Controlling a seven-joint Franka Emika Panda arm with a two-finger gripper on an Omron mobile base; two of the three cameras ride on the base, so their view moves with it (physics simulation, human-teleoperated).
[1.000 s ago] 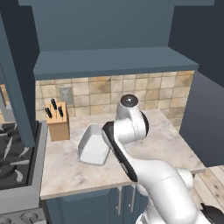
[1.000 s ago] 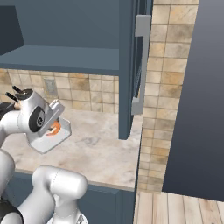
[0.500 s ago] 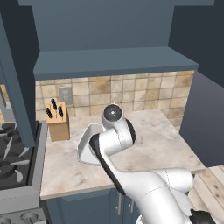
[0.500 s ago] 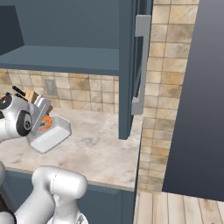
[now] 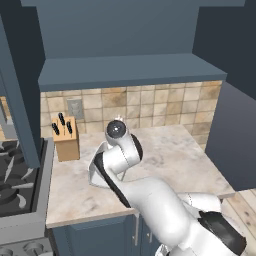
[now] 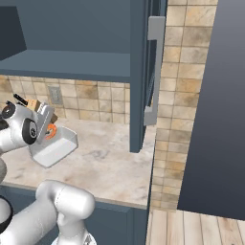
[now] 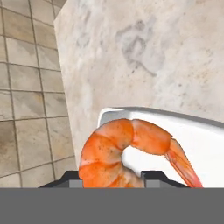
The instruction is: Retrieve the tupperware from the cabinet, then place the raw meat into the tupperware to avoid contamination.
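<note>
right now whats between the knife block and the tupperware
Bare marble counter separates the knife block from the tupperware in the left base view. The tupperware sits partly behind the arm, which holds the shrimp over it.

Marble counter [image 6: 110,165] is carrying the white tupperware [image 6: 55,147] near its middle and a wooden knife block [image 5: 65,138] standing against the tiled backsplash.

Both base views look forward and down, from behind left and behind right, sharing the beige marbled counter [image 5: 165,150] [image 6: 110,158]. The hand view sits very near, just above that counter [image 7: 144,52].
</note>
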